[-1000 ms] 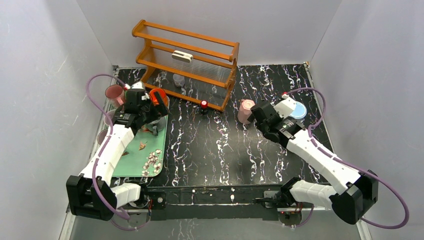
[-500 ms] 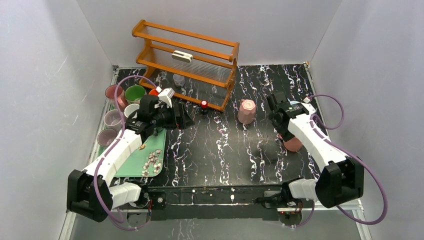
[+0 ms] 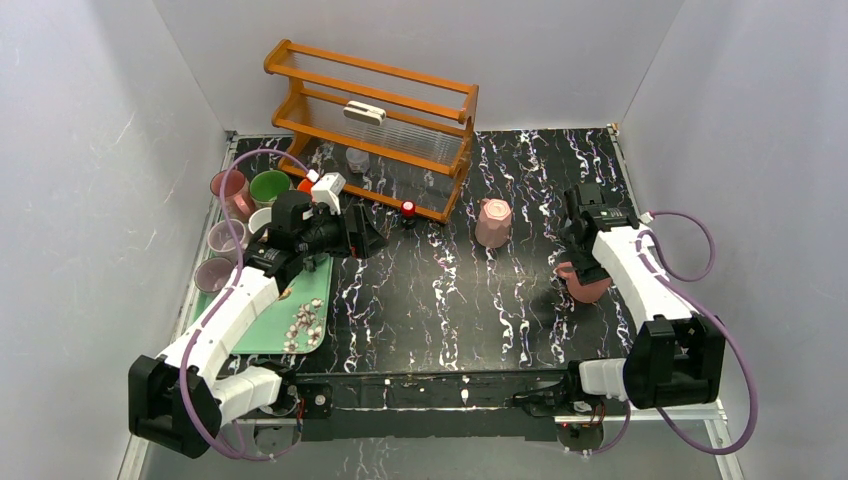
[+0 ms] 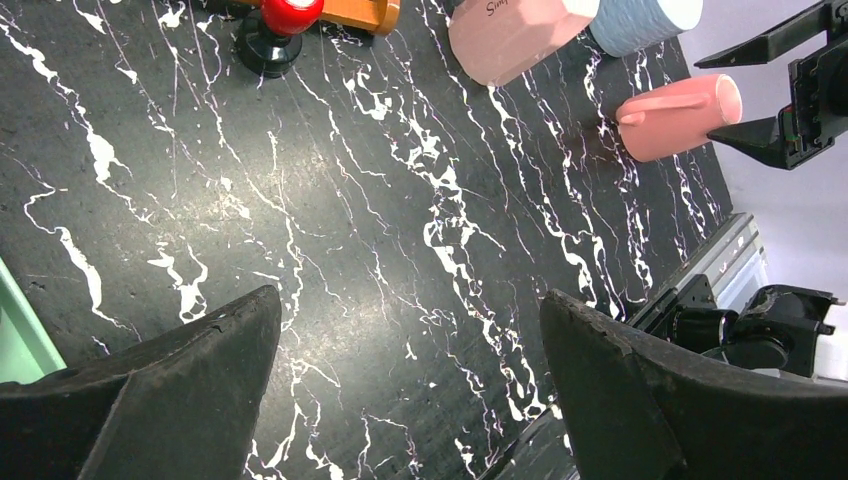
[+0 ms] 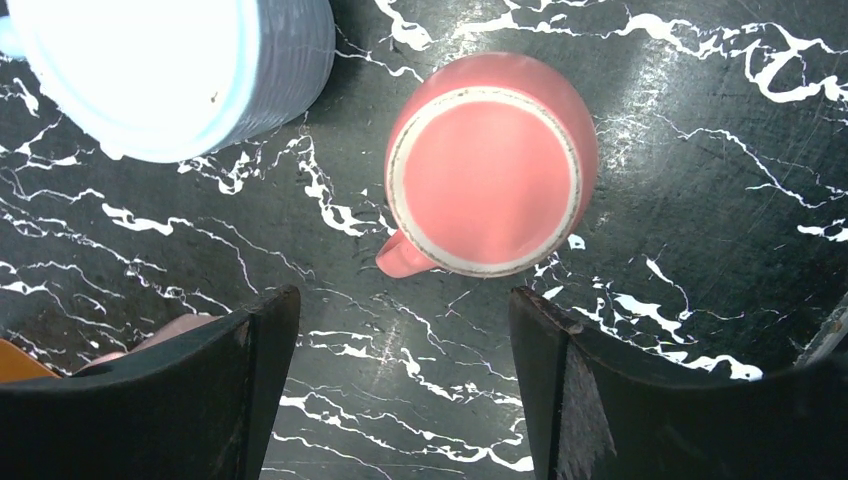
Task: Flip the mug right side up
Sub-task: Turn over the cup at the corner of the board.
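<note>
Right gripper (image 5: 400,300): I am hovering it over the table (image 5: 700,250) with the fingers spread and pointing down, and nothing is between them.
Coral mug (image 5: 487,165): it is standing mouth-down near the right side of the table, flat base up. It is just ahead of my fingertips, not yet between them.
Handle (image 5: 403,257): it is sticking out towards the gap between my fingers, nearer the left finger.
Approach: I am judging that I need to centre over the body first. The jaws should straddle two sides free of the handle, so it cannot wedge against a pad.
Grip: I am aiming low on the wall. The glaze will probably be slick and the body looks to narrow towards the base.
Flip: I am planning to lift clear, roll the wrist half a turn, and set it down on its base.
Blue ribbed cup (image 5: 170,70): it is sitting just beside the mug, apart from it. I am minding my left finger there.
Pink faceted mug (image 3: 491,222): it is also base-up, well apart.
Left gripper (image 4: 410,300): I am holding it wide open and empty near the green tray (image 3: 275,320).
</note>
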Robot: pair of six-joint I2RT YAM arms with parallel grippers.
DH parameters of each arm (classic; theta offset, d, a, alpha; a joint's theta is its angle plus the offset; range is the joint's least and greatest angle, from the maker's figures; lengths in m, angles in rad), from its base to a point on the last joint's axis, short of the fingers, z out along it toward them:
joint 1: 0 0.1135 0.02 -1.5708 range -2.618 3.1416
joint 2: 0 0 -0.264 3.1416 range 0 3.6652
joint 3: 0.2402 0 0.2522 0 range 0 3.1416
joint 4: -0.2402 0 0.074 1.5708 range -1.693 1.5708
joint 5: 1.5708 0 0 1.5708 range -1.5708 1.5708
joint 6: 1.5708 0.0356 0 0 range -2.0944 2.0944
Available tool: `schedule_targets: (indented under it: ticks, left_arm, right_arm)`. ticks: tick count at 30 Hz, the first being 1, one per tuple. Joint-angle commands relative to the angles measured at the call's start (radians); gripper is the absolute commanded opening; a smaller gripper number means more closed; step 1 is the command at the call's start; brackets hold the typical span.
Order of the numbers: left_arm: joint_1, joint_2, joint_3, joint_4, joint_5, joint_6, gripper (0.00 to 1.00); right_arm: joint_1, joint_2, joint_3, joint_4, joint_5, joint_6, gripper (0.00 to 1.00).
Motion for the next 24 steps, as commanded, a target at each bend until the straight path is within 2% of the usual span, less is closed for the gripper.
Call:
schedule_targets:
  ticks: [1, 8, 15, 20, 24]
  left_arm:
    - [-0.002, -0.013, -0.007, 0.003, -0.003, 0.012, 0.98]
    - [-0.002, -0.017, -0.009, -0.003, -0.023, 0.015, 0.98]
    - [-0.003, -0.019, -0.008, -0.009, -0.030, 0.017, 0.98]
    - [-0.004, -0.023, -0.007, -0.016, -0.038, 0.022, 0.98]
    - [-0.003, -0.022, -0.004, -0.016, -0.040, 0.020, 0.98]
  right_arm:
    - [-0.021, 0.036, 0.001, -0.010, -0.022, 0.066, 0.83]
    - [-0.046, 0.116, 0.035, -0.080, -0.038, 0.145, 0.81]
    - [-0.053, 0.151, -0.010, -0.057, -0.046, 0.176, 0.76]
    - [-0.053, 0.121, -0.033, -0.069, -0.018, 0.167, 0.65]
    - [-0.054, 0.077, -0.068, -0.084, -0.006, 0.157, 0.64]
